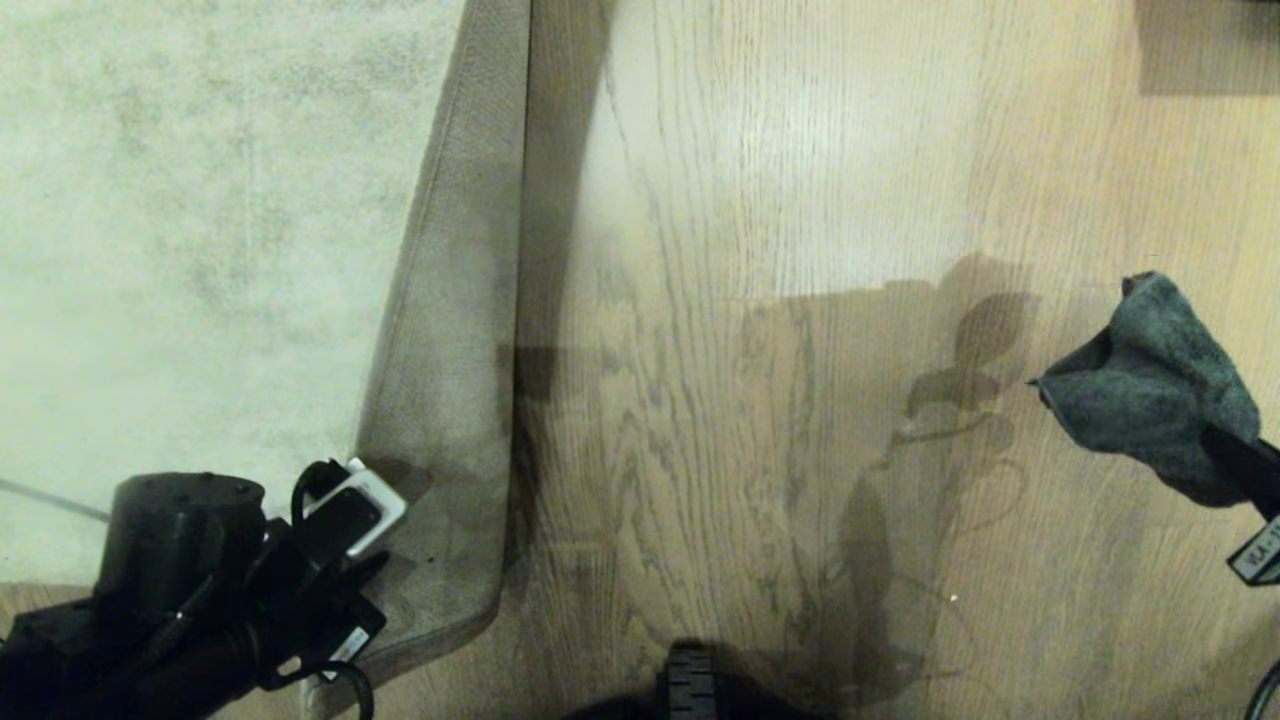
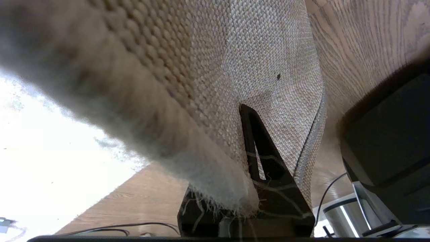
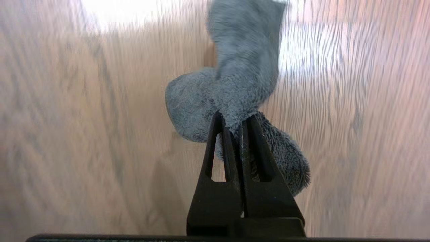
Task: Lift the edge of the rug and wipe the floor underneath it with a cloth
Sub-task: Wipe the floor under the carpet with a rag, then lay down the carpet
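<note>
The pale grey rug (image 1: 180, 230) covers the left of the head view. Its rug edge (image 1: 450, 400) is folded up and back, so the beige woven backing (image 2: 255, 50) shows. My left gripper (image 1: 385, 560) sits at the rug's near corner, shut on the rug edge (image 2: 240, 112); one black finger (image 2: 265, 158) lies on the backing and the other is hidden behind the pile. The bared wood-grain floor (image 1: 750, 300) lies to the right of the fold. At the far right my right gripper (image 1: 1235, 455) hangs above the floor (image 3: 84, 117), shut on the dark grey-teal cloth (image 1: 1150, 390), which bunches beyond its tips (image 3: 231, 117).
Part of my black base (image 1: 690, 685) shows at the bottom centre, and its bulk (image 2: 386, 144) stands close beside the lifted rug. A dark shape (image 1: 1200, 45) sits at the top right corner. Thin cables (image 2: 117, 228) lie on the floor near the left arm.
</note>
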